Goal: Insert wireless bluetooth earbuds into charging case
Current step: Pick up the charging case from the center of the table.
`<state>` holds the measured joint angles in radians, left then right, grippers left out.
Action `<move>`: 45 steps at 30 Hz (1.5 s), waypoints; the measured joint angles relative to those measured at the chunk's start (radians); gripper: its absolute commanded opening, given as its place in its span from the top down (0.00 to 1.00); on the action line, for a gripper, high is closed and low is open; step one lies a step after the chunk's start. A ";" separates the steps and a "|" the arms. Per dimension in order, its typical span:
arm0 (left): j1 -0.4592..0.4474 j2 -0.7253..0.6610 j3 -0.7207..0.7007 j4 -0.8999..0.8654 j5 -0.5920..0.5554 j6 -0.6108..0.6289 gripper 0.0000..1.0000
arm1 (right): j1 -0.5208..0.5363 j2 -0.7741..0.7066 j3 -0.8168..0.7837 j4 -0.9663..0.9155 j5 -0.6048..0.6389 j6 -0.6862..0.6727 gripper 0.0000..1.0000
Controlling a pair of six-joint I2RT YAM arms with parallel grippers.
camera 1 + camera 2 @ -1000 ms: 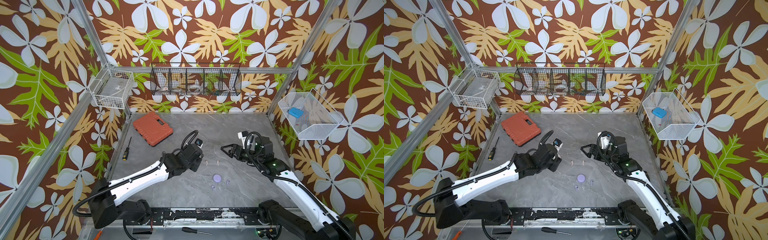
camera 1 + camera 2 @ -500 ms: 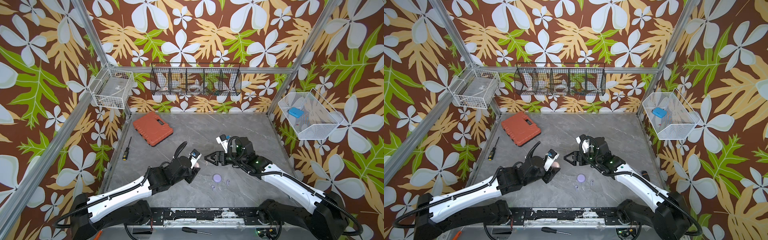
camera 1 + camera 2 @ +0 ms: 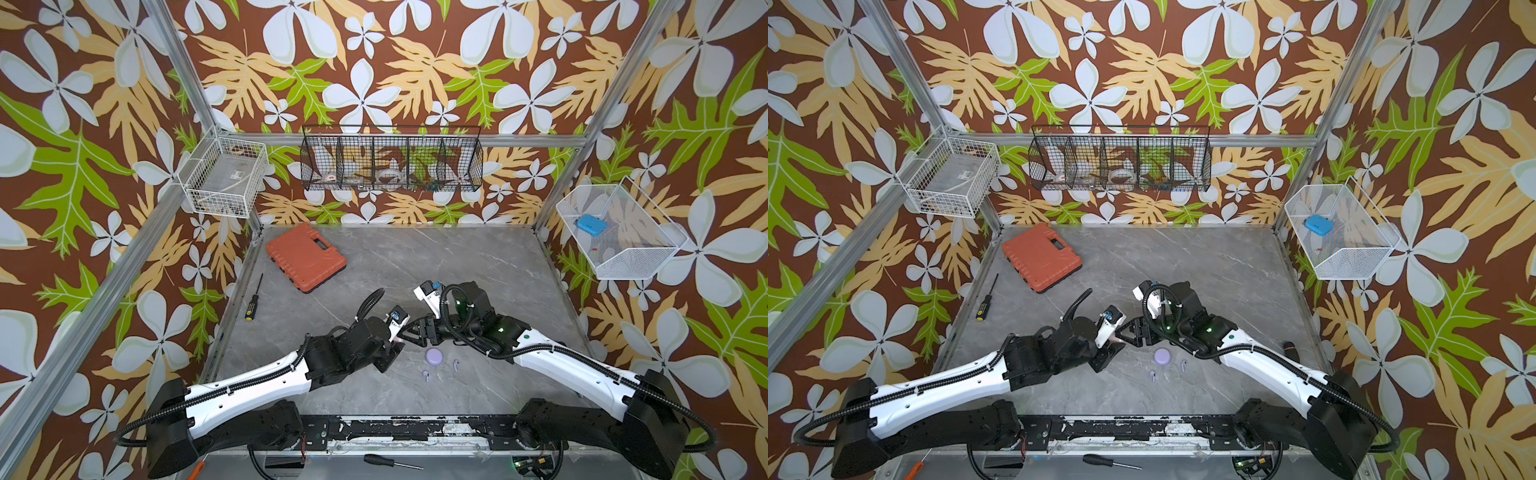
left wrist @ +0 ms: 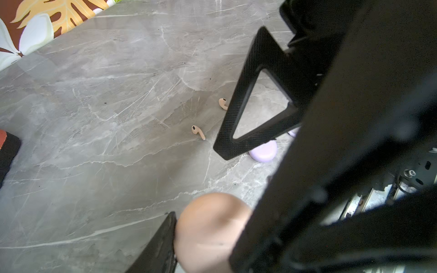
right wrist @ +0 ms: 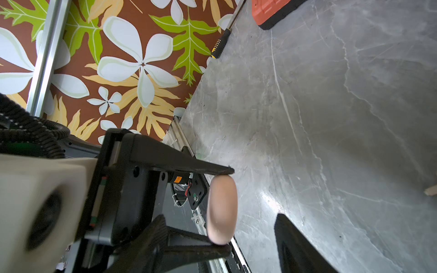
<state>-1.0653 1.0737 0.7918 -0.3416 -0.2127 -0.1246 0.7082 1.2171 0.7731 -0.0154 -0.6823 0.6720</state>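
A: So, which step is in hand on the grey table (image 3: 457,266)?

B: Both arms meet above its middle. The left gripper (image 5: 227,209) is clamped on the pale pink charging case (image 4: 212,234) and holds it up in the air. The right gripper (image 3: 409,334) faces it with jaws apart and grips nothing. The case seems to sit in the gap between them, and only the left gripper's fingers touch it. The case looks closed, so I judge this step is the opening of the lid.

A: And what does the next move call for?

B: A fine pinch on the edge of the lid, while the left gripper holds firm. The shell is smooth and round, so it may slip or turn. After that, the two pink earbuds (image 4: 198,132) must be picked up. They lie on the table, near each other and not far from the grippers.

A: What else is around?

B: The orange tool case (image 3: 305,257) lies far back on the left, well apart, and a screwdriver (image 3: 253,297) lies at the left edge. Neither is in the way. Closer, the lavender case (image 3: 434,356) lies on the table just beside the grippers, with two lavender earbuds (image 3: 426,376) near it. The right gripper hangs well above the table near this spot, but a careless low sweep could scatter such small pieces.
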 measured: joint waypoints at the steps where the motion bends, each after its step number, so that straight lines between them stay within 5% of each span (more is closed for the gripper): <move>1: 0.000 0.000 0.000 0.000 0.000 0.001 0.64 | 0.000 0.002 -0.003 0.000 0.002 0.000 0.33; 30: -0.003 0.013 0.001 -0.005 0.028 0.021 0.66 | 0.056 0.055 -0.038 0.087 0.010 0.009 0.56; 45: -0.005 0.013 0.002 -0.025 0.030 0.025 0.66 | 0.063 0.054 -0.061 0.110 0.011 0.012 0.56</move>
<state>-1.0698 1.0866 0.7933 -0.3664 -0.1829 -0.0998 0.7712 1.2709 0.7124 0.0944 -0.6712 0.6842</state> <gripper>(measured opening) 0.514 0.442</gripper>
